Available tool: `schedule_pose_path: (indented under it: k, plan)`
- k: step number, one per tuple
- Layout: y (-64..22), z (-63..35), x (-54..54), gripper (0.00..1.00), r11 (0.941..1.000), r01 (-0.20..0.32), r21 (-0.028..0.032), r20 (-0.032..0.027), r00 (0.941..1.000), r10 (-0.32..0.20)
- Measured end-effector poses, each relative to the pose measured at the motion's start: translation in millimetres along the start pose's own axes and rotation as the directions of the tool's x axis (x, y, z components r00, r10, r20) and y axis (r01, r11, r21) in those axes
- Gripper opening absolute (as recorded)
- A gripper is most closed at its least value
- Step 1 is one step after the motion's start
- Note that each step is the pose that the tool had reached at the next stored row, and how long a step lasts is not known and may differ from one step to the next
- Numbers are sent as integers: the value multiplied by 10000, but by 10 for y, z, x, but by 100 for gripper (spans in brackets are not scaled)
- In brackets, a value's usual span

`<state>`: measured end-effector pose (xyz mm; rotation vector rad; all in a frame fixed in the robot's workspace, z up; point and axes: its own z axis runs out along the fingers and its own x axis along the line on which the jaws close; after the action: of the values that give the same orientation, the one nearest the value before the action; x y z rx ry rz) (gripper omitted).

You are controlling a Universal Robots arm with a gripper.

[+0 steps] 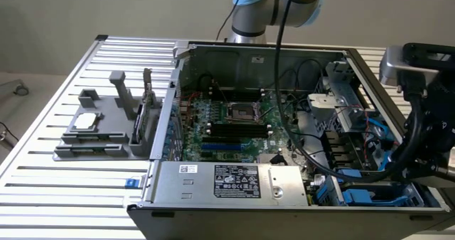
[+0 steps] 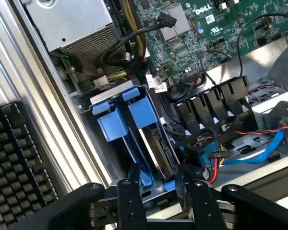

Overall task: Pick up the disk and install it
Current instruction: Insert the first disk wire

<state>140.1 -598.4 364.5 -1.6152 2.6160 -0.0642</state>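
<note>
The disk (image 2: 143,115), grey metal in a bright blue plastic carrier, stands on edge in the drive bay at the case's front corner. A second blue carrier (image 2: 113,125) sits right beside it. My gripper (image 2: 158,181) hangs just over the bay, open, its two black fingers (image 2: 132,201) standing apart on either side of the carrier's near end. I cannot tell whether they touch it. In the exterior view my black wrist (image 1: 427,144) hovers at the right edge of the open computer case, above the blue carriers (image 1: 373,194).
The bay is crowded by black cable plugs (image 2: 211,103), a blue flat cable (image 2: 259,153) and red wires. The motherboard (image 1: 227,122) and silver power supply (image 1: 227,181) take up most of the case. A grey fixture (image 1: 92,138) holding a small silver chip (image 1: 85,121) stands on the slatted table.
</note>
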Motion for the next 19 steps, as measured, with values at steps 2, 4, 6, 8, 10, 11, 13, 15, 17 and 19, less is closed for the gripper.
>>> schedule_pose_path:
  k: [2, 4, 6, 8, 10, 11, 13, 15, 17, 19]
  plan:
    - [0, 6, 1, 42, 9994, -357, 12, -24, 9994, 357]
    - [0, 5, 2, 42, 9979, -645, -15, -68, 9979, 644]
    - [1, 5, 0, 42, 9966, -810, -114, -142, 9966, 808]
    - [0, 5, 0, 42, 9953, -938, -242, -231, 9954, 933]
    - [0, 5, 1, 42, 9938, -1045, -384, -332, 9941, 1032]
    - [0, 4, 0, 42, 9930, -1086, -464, -386, 9935, 1068]
    - [0, 4, 0, 42, 9912, -1161, -641, -506, 9923, 1129]
    - [0, 3, 0, 42, 9885, -1273, -820, -635, 9905, 1223]
    - [0, 4, 0, 42, 9851, -1418, -971, -750, 9880, 1348]
    - [0, 2, 0, 42, 9814, -1604, -1055, -825, 9849, 1521]
